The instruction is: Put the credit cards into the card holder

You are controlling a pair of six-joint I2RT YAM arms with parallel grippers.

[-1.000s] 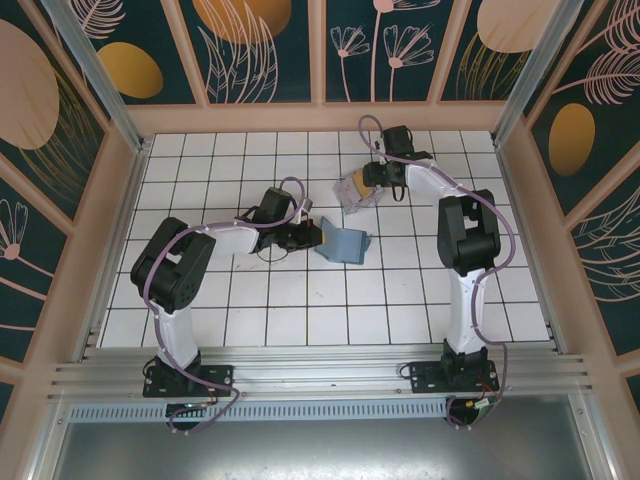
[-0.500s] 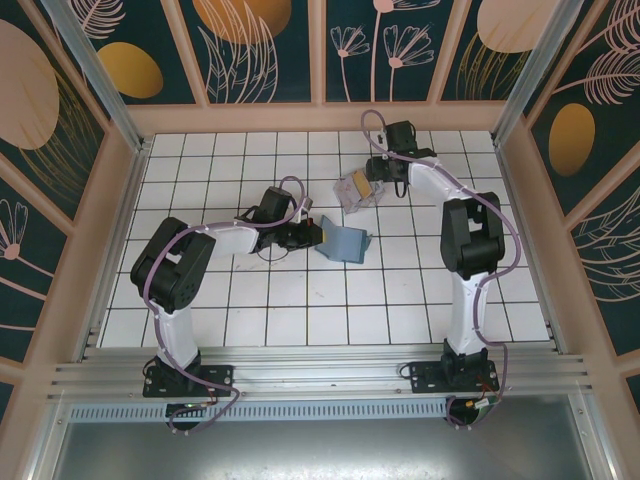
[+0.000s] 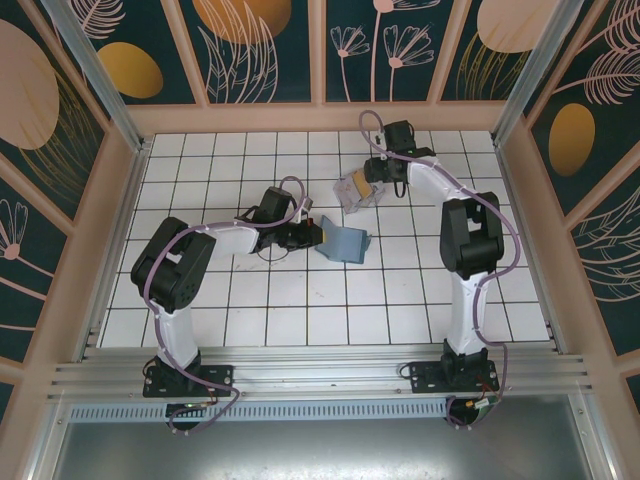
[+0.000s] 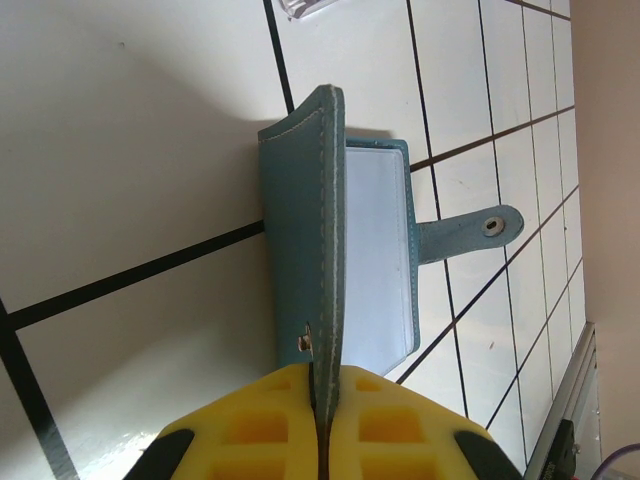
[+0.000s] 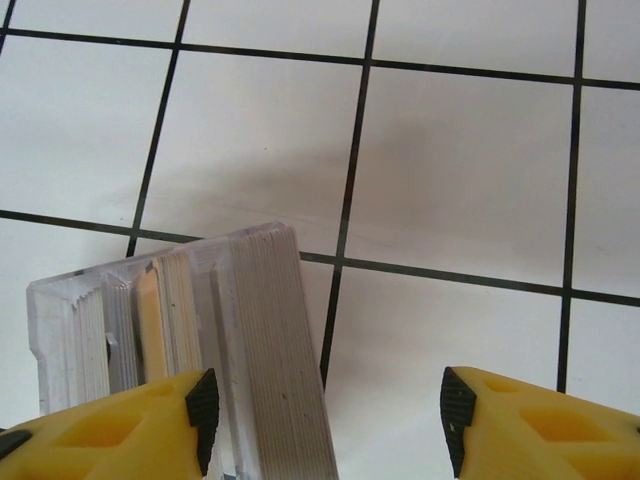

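Cards (image 5: 270, 340) sit beside spread right fingers (image 5: 100, 430) (left fingers (image 4: 250, 440) pinch card holder (image 4: 300, 230))

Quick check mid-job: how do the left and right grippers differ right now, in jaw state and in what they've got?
The left gripper is shut, pinching one leaf of the card holder. The right gripper is open and clamps nothing. The card holder's leaf sits squarely between the left jaws, while the credit cards sit by just one side of the right gripper, apart from the other. Both are tipped in yellow.
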